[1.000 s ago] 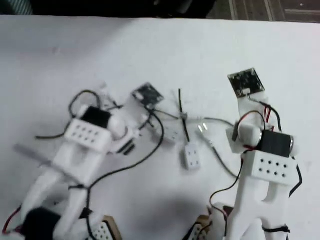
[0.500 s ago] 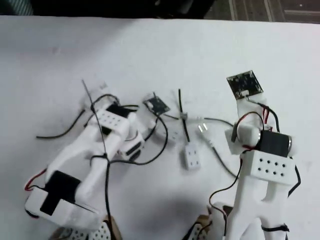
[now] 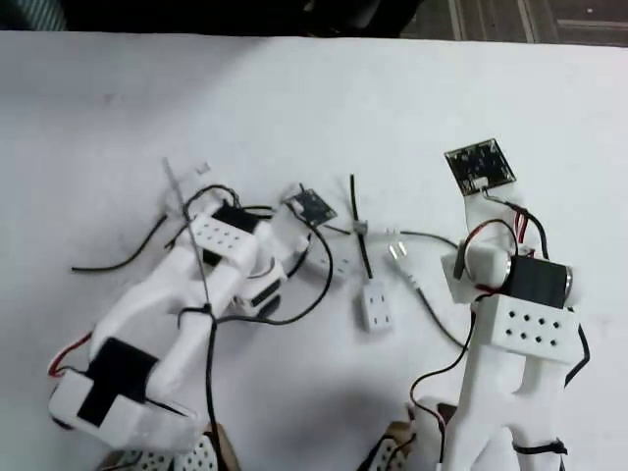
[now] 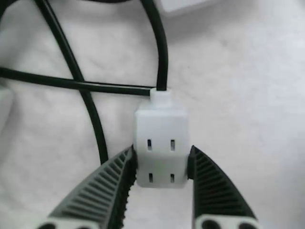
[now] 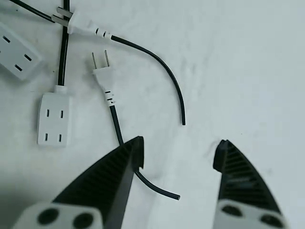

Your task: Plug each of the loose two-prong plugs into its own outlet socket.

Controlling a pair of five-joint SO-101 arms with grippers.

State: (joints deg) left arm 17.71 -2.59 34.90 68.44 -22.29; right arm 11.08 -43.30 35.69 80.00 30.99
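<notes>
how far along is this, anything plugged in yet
Nothing is plugged in yet: one plug and the other plug lie loose with bare prongs. In hand: the left gripper is closed on a socket. The right gripper hangs open over the table. Left: both plugs must go into their own sockets.

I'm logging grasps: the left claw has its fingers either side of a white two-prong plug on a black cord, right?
Not a plug: the left wrist view shows the left claw, fingers either side of a white plastic outlet block with two slot pairs, on a black cord.
</notes>
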